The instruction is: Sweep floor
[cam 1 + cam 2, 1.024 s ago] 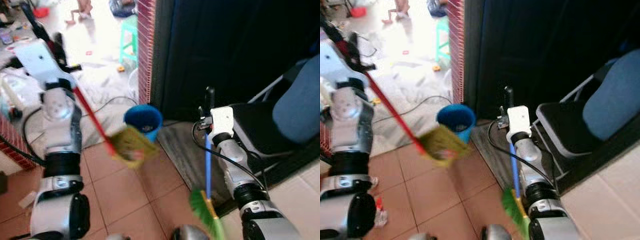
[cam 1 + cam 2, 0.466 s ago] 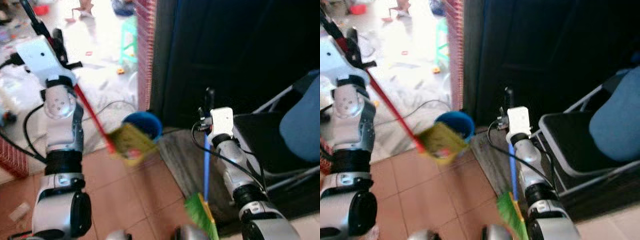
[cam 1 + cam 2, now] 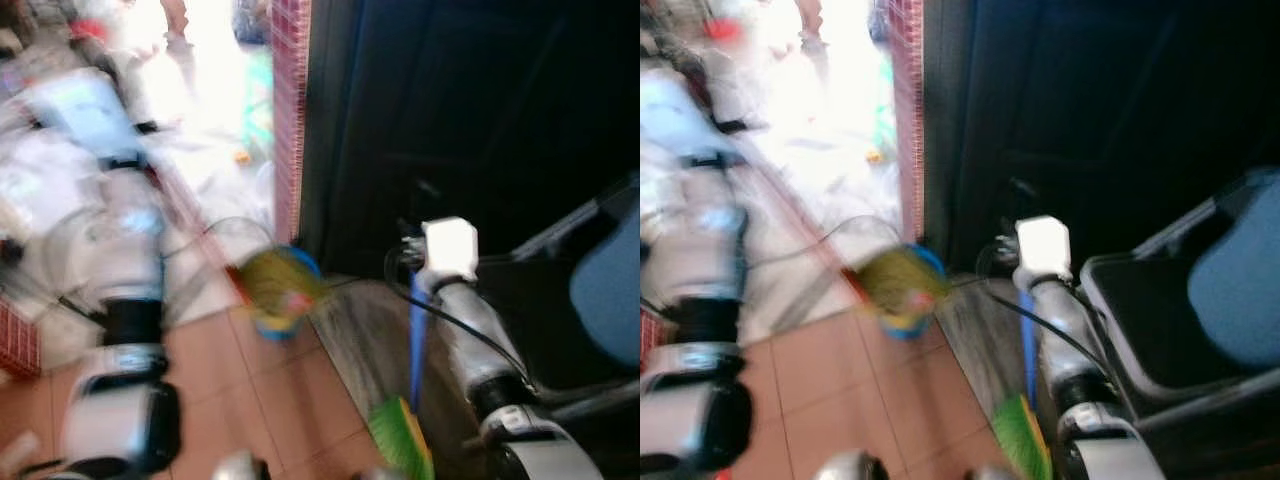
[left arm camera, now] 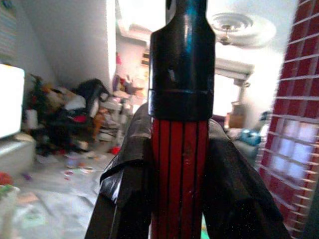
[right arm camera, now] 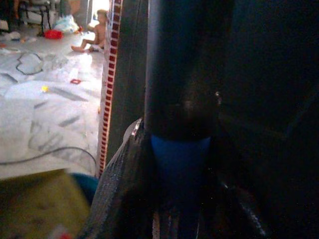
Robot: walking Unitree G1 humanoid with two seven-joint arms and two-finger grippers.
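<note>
Grippers: left (image 4: 180,164) clamps dustpan handle (image 4: 180,199), right (image 5: 179,174) broom handle (image 5: 179,159).

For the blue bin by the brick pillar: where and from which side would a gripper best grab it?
Probably by the rim of the blue bin, from above on its open tiled-floor side; the brick pillar stands behind it. The yellow dustpan hangs over its mouth and would need moving aside first. Blur hides any handle.
</note>
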